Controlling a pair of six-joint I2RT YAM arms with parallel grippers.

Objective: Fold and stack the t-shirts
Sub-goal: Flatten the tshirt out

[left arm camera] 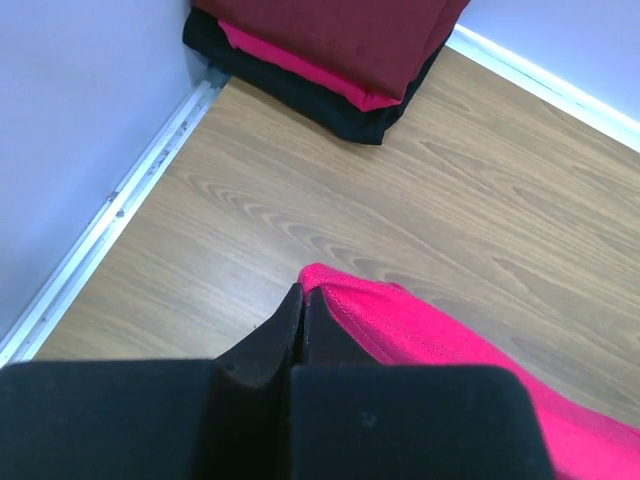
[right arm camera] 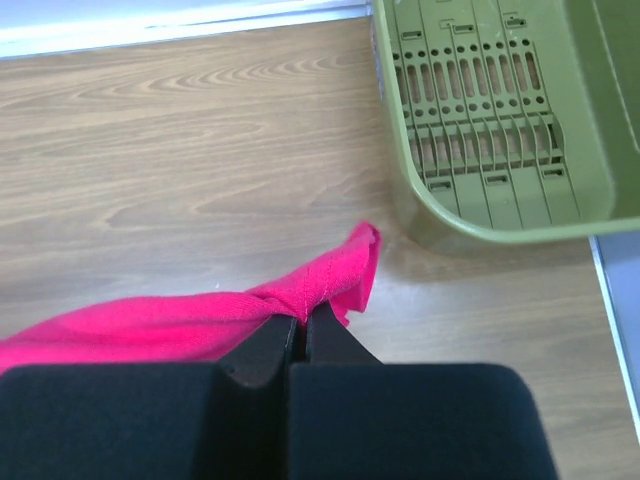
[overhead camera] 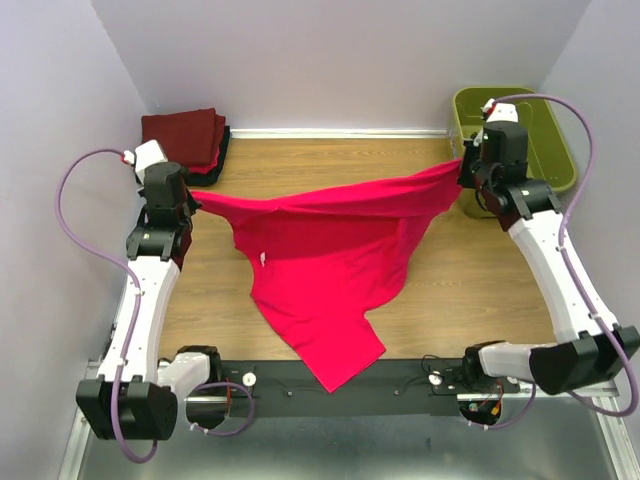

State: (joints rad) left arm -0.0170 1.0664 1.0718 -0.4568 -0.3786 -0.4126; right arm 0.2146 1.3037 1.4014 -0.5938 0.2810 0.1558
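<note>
Holding the pink shirt (overhead camera: 320,260) by two corners, we have it stretched between our arms. Our left end effector (overhead camera: 193,197) is squeezed tight on the shirt's left corner. Our right end effector (overhead camera: 463,170) is squeezed tight on the right corner. The held edge runs long-ways from left to right across the counter (overhead camera: 330,165). The rest of the shirt spreads toward us, and its bottom tip reaches the near edge.

We think the next move is to lay it flat, so both arms must go together. The pile of folded shirts (overhead camera: 185,140) sits in the far left corner, nearer our left arm. The green basket (overhead camera: 545,135) is in the far right corner, just beside our right arm. The walls (overhead camera: 330,60) close in three sides.
</note>
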